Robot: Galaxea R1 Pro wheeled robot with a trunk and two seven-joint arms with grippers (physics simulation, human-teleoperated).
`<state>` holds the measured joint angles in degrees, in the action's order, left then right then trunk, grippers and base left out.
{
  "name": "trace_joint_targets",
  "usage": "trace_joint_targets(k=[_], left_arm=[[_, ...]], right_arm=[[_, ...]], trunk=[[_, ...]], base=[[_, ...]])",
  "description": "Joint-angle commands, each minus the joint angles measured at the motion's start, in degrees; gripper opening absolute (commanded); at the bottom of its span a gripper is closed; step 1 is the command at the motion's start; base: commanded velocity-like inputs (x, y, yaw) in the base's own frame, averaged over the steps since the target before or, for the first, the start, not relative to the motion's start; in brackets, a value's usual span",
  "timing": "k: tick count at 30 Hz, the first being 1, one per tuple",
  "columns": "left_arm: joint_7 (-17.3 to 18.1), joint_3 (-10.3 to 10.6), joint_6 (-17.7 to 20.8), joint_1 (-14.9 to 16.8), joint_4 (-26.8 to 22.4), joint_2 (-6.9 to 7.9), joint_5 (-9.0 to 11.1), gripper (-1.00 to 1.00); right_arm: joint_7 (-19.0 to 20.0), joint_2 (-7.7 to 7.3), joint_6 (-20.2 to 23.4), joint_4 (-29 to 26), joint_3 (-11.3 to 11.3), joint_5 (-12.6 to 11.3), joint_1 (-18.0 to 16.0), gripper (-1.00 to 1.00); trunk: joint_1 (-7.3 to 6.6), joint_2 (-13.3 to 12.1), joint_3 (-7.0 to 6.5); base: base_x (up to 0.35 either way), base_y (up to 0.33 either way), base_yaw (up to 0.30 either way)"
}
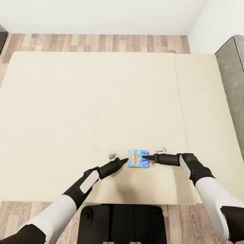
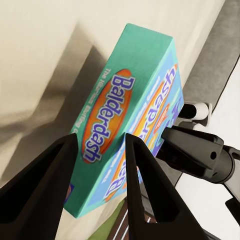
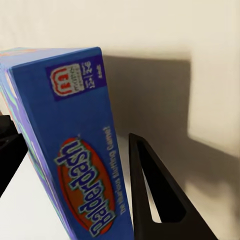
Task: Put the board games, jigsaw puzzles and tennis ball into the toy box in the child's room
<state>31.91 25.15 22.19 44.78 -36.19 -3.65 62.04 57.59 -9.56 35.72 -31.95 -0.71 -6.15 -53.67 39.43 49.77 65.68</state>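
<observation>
A blue board game (image 1: 138, 158) with cartoon print is held by my right gripper alone, just above the beige bed (image 1: 84, 101) near its front edge. At the box's left end is my left gripper (image 1: 126, 160). In the left wrist view its fingers (image 2: 50, 185) are open at the teal "Balderdash" edge of the board game (image 2: 135, 90). From the other end my right gripper (image 1: 145, 157) reaches over the box. In the right wrist view the blue side of the board game (image 3: 65, 125) lies between that gripper's fingers (image 3: 160, 200). The box casts a shadow on the mattress.
A grey headboard (image 1: 234, 84) runs along the bed's right side. Wood-plank floor (image 1: 101, 42) and a white wall lie beyond the far edge. My dark base (image 1: 122, 220) stands against the near edge. The mattress around the box is bare.
</observation>
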Motion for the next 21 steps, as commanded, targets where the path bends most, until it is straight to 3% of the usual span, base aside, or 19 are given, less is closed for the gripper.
trace_joint_targets(k=[1, 8, 9, 21], left_arm=[[0.08, 0.16, 0.66, 0.04, -0.02, -0.05, 0.87, -1.00], [0.08, 0.20, 0.56, 0.04, -0.02, -0.04, 0.82, -1.00], [0.08, 0.21, 0.55, 0.04, -0.02, -0.04, 0.82, 1.00], [0.08, 0.20, 0.57, 0.04, -0.02, -0.01, 0.80, 1.00]], right_arm=[[-0.81, 0.01, 1.02, 0.04, 0.19, -0.27, 0.06, -1.00], [-0.81, 0.03, 1.02, 0.04, 0.14, -0.28, 0.06, -1.00], [-0.81, 0.02, 1.02, 0.04, 0.13, -0.27, 0.06, -1.00], [-0.74, -0.02, 1.02, 0.04, 0.16, -0.29, 0.06, -1.00]], trunk=[[1.07, 0.03, 0.03], [1.07, 0.03, 0.03], [1.07, 0.03, 0.03], [1.07, 0.03, 0.03]], base=[[0.000, 0.000, 0.000], [0.000, 0.000, 0.000], [0.000, 0.000, 0.000], [0.000, 0.000, 0.000]])
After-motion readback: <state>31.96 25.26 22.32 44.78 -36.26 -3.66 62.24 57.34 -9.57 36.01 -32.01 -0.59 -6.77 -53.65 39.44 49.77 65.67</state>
